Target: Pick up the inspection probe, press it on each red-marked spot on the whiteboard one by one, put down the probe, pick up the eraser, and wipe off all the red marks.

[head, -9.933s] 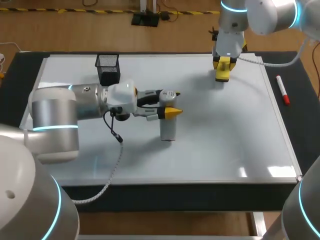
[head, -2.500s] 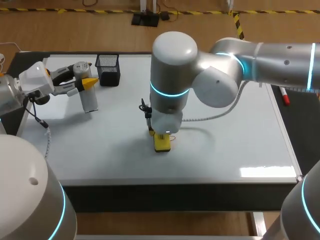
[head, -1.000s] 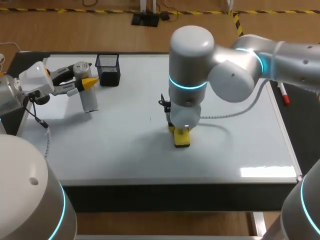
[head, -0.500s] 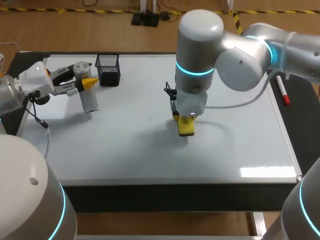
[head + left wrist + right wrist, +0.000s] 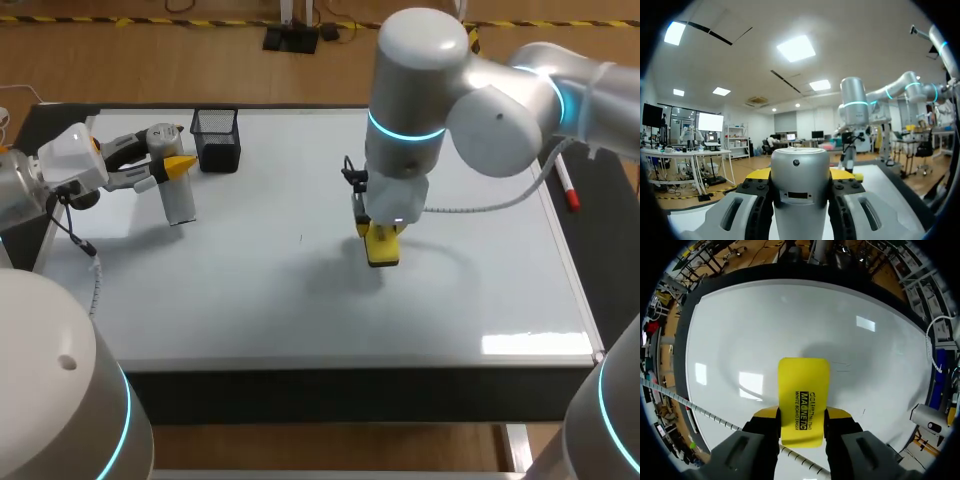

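Observation:
My right gripper (image 5: 381,238) points down over the middle of the whiteboard (image 5: 250,300), shut on the yellow eraser (image 5: 383,250). In the right wrist view the eraser (image 5: 803,399) stands between both fingers of the right gripper (image 5: 802,416), its far end at the board; whether it touches I cannot tell. My left gripper (image 5: 168,168) hovers at the board's far left, shut on the silver inspection probe (image 5: 180,200). The probe (image 5: 800,182) fills the left gripper (image 5: 801,175) in the left wrist view. A faint short dark stroke (image 5: 300,238) shows left of the eraser; no red marks show.
A black mesh pen holder (image 5: 216,138) stands at the board's far edge, just right of the left gripper. A red marker (image 5: 566,184) lies on the dark table strip right of the board. The right arm's cable (image 5: 470,205) hangs over the board's right half.
The right arm has carried the eraser to the left and toward me across the board. The left arm and the probe have moved to the left.

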Tool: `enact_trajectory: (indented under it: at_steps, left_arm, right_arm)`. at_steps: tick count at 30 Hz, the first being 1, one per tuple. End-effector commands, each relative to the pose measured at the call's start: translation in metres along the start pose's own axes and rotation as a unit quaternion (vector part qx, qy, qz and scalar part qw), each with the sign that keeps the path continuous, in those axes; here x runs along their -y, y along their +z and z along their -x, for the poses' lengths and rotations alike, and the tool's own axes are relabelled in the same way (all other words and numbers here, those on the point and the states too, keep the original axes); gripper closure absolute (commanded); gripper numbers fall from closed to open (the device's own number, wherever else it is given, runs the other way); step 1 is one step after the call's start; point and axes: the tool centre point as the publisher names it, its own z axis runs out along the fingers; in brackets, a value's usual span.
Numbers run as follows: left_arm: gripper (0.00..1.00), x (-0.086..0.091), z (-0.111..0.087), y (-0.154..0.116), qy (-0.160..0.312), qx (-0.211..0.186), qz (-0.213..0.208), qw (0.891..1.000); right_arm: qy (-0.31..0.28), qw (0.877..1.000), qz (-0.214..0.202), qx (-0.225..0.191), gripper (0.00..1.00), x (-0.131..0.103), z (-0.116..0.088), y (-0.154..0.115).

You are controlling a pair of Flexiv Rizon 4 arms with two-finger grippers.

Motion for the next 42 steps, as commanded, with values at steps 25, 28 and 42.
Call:
enact_trajectory:
  at_steps: [25, 28, 42]
  left_arm:
    - [1.00, 0.001, 0.000, 0.000, 0.000, 0.000, 0.000, 1.000]
    - [1.00, 0.001, 0.000, 0.000, 0.000, 0.000, 0.000, 1.000]
    - [1.00, 0.001, 0.000, 0.000, 0.000, 0.000, 0.000, 1.000]
  right_arm:
    - [0.017, 0.999, -0.034, -0.033, 1.00, 0.148, -0.040, 0.001]
    - [0.019, 0.999, -0.031, -0.033, 1.00, 0.162, -0.044, 0.005]
    - [0.042, 0.999, -0.018, -0.026, 1.00, 0.210, -0.064, 0.020]
